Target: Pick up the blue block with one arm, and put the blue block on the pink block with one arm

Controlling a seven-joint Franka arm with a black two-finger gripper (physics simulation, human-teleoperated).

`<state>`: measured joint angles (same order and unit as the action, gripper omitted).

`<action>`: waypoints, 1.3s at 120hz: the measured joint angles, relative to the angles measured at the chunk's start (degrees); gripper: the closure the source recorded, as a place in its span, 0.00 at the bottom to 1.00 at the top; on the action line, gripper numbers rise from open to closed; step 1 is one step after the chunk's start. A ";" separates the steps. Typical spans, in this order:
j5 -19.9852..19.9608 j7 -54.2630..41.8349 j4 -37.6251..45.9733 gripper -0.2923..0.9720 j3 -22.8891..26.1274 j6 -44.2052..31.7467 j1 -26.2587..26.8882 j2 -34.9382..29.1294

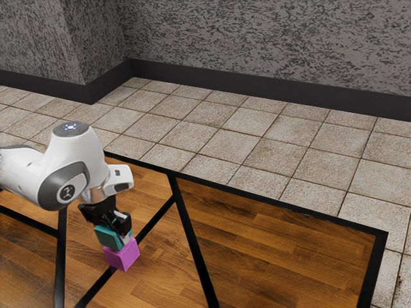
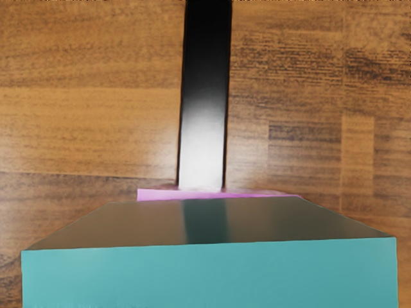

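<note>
Evidently the gripper (image 1: 112, 228) is clamping the blue block (image 1: 109, 240) from two sides and holding it directly over the pink block (image 1: 122, 256) on the tabletop (image 1: 270, 256), touching it or just above, so that, I judge, letting go is going to leave it stacked.

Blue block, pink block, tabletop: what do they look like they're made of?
Blue block: smooth, glossy, maybe plastic; one side faintly mirrors the black stripe. Pink block: plain uniform colour, probably plastic, hard to tell. Tabletop: varnished wood, with grain, plank seams and sheen.
</note>
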<state>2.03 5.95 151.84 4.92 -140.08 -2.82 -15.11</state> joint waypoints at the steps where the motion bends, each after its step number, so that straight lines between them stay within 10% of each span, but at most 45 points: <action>1: 0.00 -0.02 0.00 0.52 0.00 -0.01 0.00 0.00; 95: -0.51 -3.40 -0.01 0.52 0.00 -0.87 -0.09 -0.08; 135: -2.88 -6.51 -0.76 0.30 0.31 -0.81 0.35 -4.56; 156: -1.59 0.87 -30.57 0.26 7.96 8.51 1.81 -4.49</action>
<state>0.44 6.83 121.27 12.88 -131.58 -1.01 -19.60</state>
